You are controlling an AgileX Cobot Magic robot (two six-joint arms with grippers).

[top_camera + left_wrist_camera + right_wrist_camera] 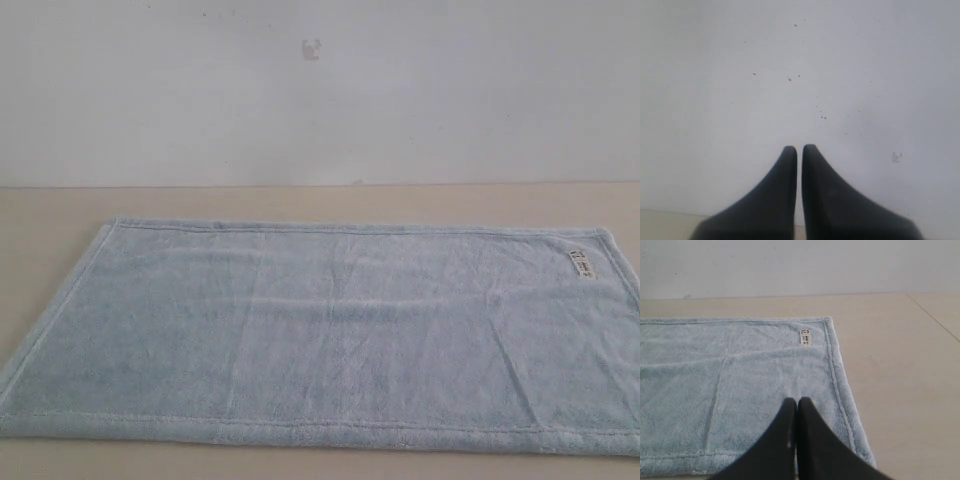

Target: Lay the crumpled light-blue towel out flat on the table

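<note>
Jaws on both arms pressed together, towel (320, 330) flat on table (300, 202)

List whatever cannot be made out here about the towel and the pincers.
1. Label print: too small and blurred in the exterior and right wrist views.
2. Towel near corners: cut off by the exterior view's side edges.
3. Part of the towel's near hem: hidden behind the right pincer in the right wrist view.
4. Towel in the left wrist view: out of frame; only the left pincer, wall and a strip of table show.
5. Both arms: absent from the exterior view.
</note>
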